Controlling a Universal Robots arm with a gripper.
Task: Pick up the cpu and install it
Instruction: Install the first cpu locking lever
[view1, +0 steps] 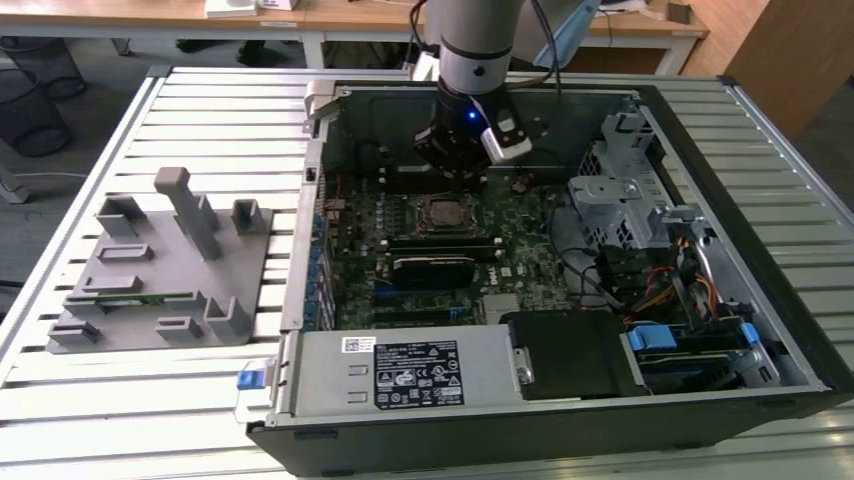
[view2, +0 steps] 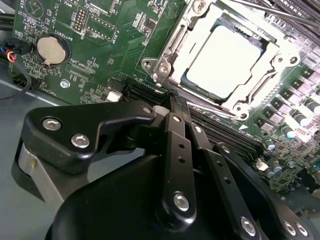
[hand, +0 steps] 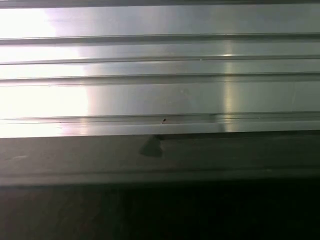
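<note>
Silver and bright, the cpu (view2: 223, 61) lies flat in the socket (view2: 176, 39) on the motherboard (view2: 105, 30), framed by the metal retention bracket, so it looks already seated. In the second wrist view it sits beyond the black linkages of the gripper (view2: 175, 107), apart from them, with a strip of board and the dark memory slots (view2: 225, 135) between. The chip is square, so no long axis matters; its edges run parallel to the socket frame.

In the exterior view the gripper (view1: 458, 170) hangs inside the open case (view1: 400, 95), above the board and just on the far side of the socket (view1: 445, 213) from the camera, near it but not over its centre. The fingers are closed, and nothing is seen held.

Around the socket: a round coin battery (view2: 51, 49) farther off along the board, the drive cage (view1: 627, 190) toward the exterior view's right, and the power supply (view1: 400, 372) on the near side. A grey parts fixture (view1: 167, 265) rests on the slatted table (view1: 214, 110), well apart from the case, toward the exterior view's left. Nothing stands between gripper and socket.
</note>
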